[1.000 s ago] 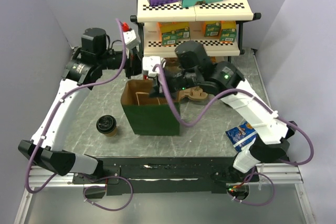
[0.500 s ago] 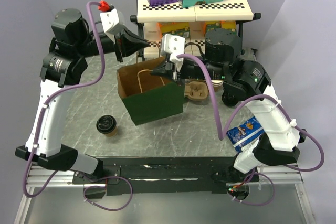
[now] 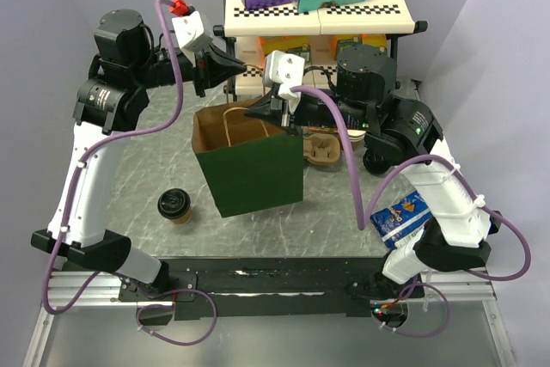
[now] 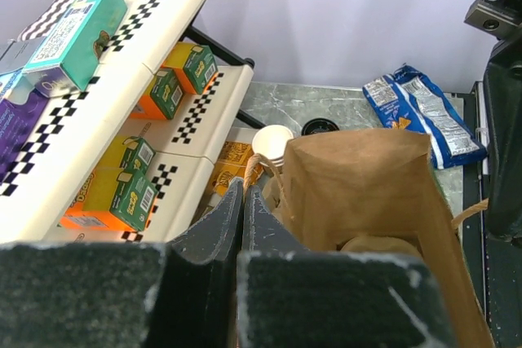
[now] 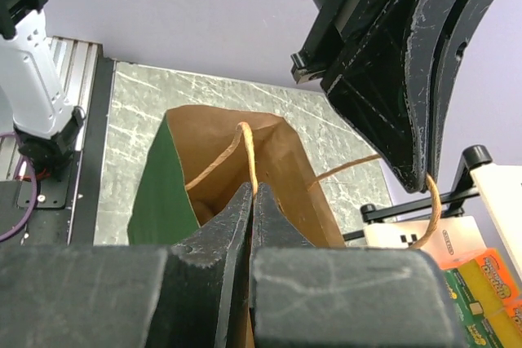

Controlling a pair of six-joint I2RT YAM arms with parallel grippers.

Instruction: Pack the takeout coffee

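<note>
A: Grippers, quick?

B: Both clenched. The right gripper (image 5: 251, 195) pinches 1 twine handle (image 5: 244, 146) of the paper bag (image 3: 253, 169). The left gripper (image 4: 242, 193) is clamped on the second twine handle (image 5: 430, 201). The bag is upright with its mouth pulled open.

A: Coffee?

B: The takeout coffee (image 3: 174, 204) stands on the table (image 3: 344, 204) with its lid on. It's near the bag's left side, outside it, and nothing touches it.

A: Step?

B: My read is opening and standing the bag. Pull the 2 handles apart evenly with no tilt, and get the base flat; I cannot tell if it touches down yet. After that 1 arm must let go, and the left sits nearer the cup. Release only once the bag stands alone. Grip the cup's paper wall below the lid and lower it straight in.

A: Risk?

B: The bag could flop. There's something brown inside, cannot tell what.
</note>
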